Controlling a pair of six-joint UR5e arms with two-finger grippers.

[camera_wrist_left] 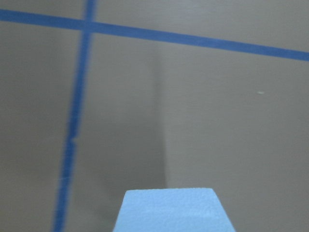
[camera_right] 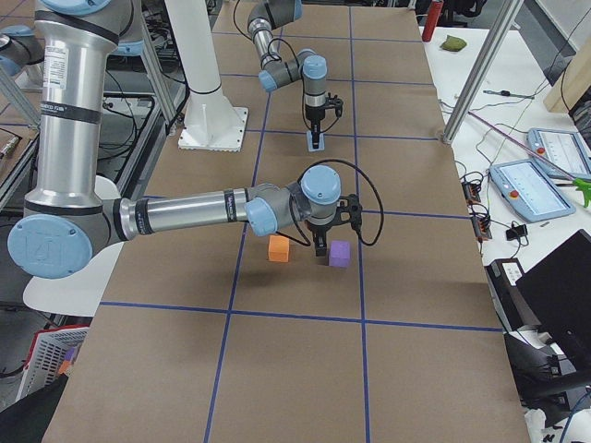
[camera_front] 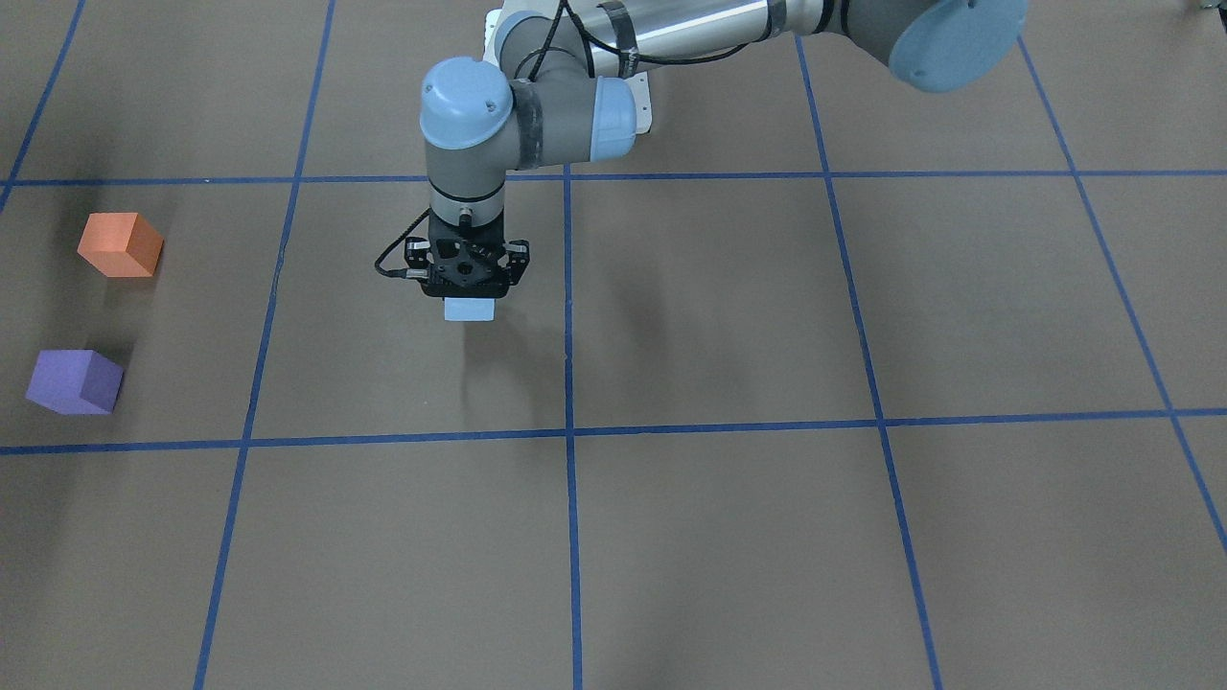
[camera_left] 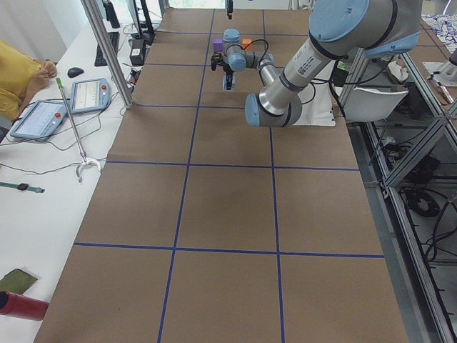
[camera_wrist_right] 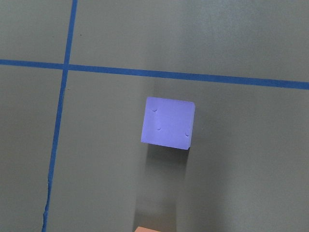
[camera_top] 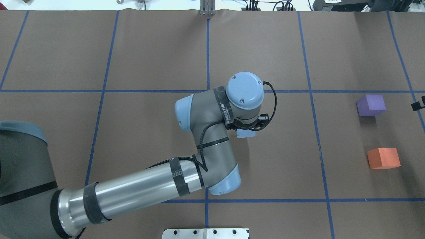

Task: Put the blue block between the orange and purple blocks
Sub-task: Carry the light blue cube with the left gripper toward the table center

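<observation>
The left pincer (camera_top: 247,127) is clamped on the blue block (camera_top: 245,133), which pokes out beneath it. Well off to that pincer's right in the overhead view sit the purple block (camera_top: 371,105) and, nearer the robot, the orange block (camera_top: 383,158), with a gap between them. The right pincer (camera_right: 321,242) hangs close by these two; whether it is open or closed cannot be told.

Brown table (camera_front: 729,537), blue tape grid (camera_front: 568,383) — orange block (camera_front: 120,245), purple block (camera_front: 74,382)
</observation>
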